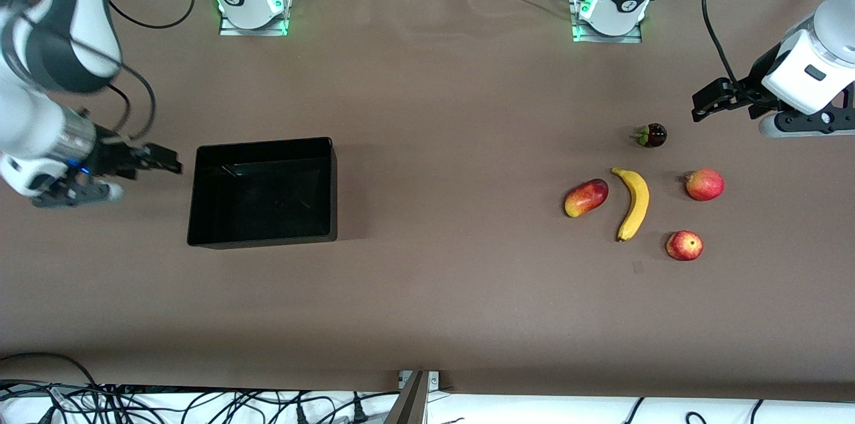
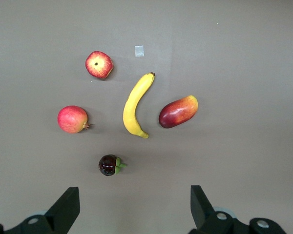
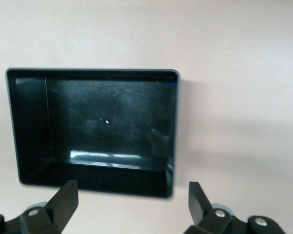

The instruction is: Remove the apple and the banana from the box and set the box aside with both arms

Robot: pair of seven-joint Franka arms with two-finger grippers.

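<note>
The black tray (image 1: 262, 191) sits empty toward the right arm's end of the table; the right wrist view shows its inside (image 3: 95, 126). The yellow banana (image 1: 634, 202) and the speckled red apple (image 1: 685, 245) lie toward the left arm's end, the apple nearest the front camera. Both also show in the left wrist view, banana (image 2: 136, 104) and apple (image 2: 98, 64). My right gripper (image 1: 165, 161) hangs open and empty beside the tray's outer end wall (image 3: 132, 202). My left gripper (image 1: 707, 101) is open and empty, up over the table beside the fruit group (image 2: 134, 207).
A red-yellow mango (image 1: 586, 197), a round red pomegranate-like fruit (image 1: 705, 184) and a dark mangosteen (image 1: 651, 135) lie round the banana. A small tape patch (image 1: 638, 267) marks the brown table (image 1: 454, 110) near the apple. Cables hang along the front edge.
</note>
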